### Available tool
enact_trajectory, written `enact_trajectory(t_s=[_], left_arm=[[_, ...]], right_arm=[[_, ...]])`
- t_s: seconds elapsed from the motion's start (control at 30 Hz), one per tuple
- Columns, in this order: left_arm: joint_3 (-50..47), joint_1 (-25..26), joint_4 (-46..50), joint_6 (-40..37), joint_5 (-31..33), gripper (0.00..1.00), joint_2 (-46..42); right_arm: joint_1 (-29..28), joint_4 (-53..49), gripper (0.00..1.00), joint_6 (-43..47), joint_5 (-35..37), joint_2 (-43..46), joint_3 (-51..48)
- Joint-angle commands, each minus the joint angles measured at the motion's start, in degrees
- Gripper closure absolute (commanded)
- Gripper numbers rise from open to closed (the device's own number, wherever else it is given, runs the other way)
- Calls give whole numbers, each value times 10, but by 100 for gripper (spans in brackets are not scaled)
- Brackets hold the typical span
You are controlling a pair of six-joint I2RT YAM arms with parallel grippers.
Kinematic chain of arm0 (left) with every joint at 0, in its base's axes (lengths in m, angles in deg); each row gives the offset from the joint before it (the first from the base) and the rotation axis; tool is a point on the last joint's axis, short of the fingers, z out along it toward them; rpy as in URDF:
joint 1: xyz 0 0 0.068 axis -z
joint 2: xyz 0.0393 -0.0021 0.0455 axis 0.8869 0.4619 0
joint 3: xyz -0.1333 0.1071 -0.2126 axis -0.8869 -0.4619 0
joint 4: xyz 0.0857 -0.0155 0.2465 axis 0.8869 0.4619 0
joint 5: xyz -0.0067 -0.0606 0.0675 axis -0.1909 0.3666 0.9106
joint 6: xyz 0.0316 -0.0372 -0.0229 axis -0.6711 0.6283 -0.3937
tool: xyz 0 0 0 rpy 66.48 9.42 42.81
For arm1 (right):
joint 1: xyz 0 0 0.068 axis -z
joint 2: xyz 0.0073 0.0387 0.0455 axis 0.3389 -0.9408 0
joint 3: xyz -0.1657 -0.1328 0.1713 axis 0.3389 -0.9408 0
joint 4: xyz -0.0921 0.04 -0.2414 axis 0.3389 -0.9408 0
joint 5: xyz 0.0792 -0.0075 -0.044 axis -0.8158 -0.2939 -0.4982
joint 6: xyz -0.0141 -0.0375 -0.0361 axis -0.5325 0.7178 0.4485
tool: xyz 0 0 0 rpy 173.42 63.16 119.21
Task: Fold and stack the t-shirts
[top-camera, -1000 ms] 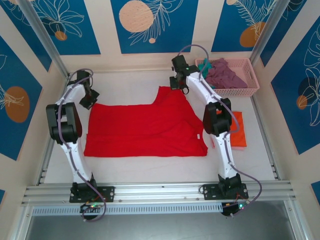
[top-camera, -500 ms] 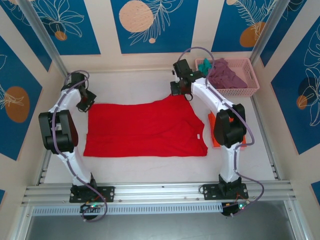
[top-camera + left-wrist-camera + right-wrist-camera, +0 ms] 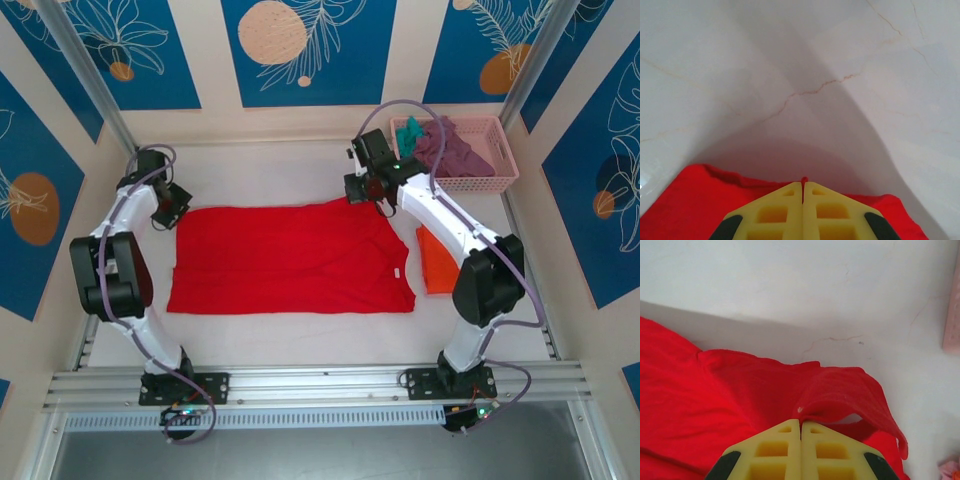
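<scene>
Both arms are clenched on the far edge of the red t-shirt (image 3: pixel 290 255), which is spread in the middle of the table (image 3: pixel 300 325) with that edge held up: the left gripper (image 3: pixel 168 207) at its ten o'clock corner, the right gripper (image 3: pixel 364 190) at one o'clock. I'd say lift both corners level and draw them toward six o'clock together, landing that edge square on the near one.

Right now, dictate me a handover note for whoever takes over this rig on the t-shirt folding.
Left gripper: shut on the red t-shirt at its far left corner.
Right gripper: shut on its far right corner.
The red t-shirt lies on the table with its far edge held up; orange t-shirt folded beside it on the right; purple t-shirt and teal t-shirt bunched in the pink basket.
Done: orange folded. Left: fold red, stack it, then purple and teal.
</scene>
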Motion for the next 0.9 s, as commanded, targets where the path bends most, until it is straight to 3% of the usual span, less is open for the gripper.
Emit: enact_trajectory(t_s=[0.0,0.37,0.87], left_arm=[[-25,-11,7,-18,-13,100,-38],[-119,-13,-6,-18,-1,100,-124],[-139,-59,-18,-15,-39,100,-126]], right_arm=[[-9,-5,100,-13,15,34,-22],[-44,-44,100,-29,40,101,-87],[-71,-92,100,-79,54,199,-182]])
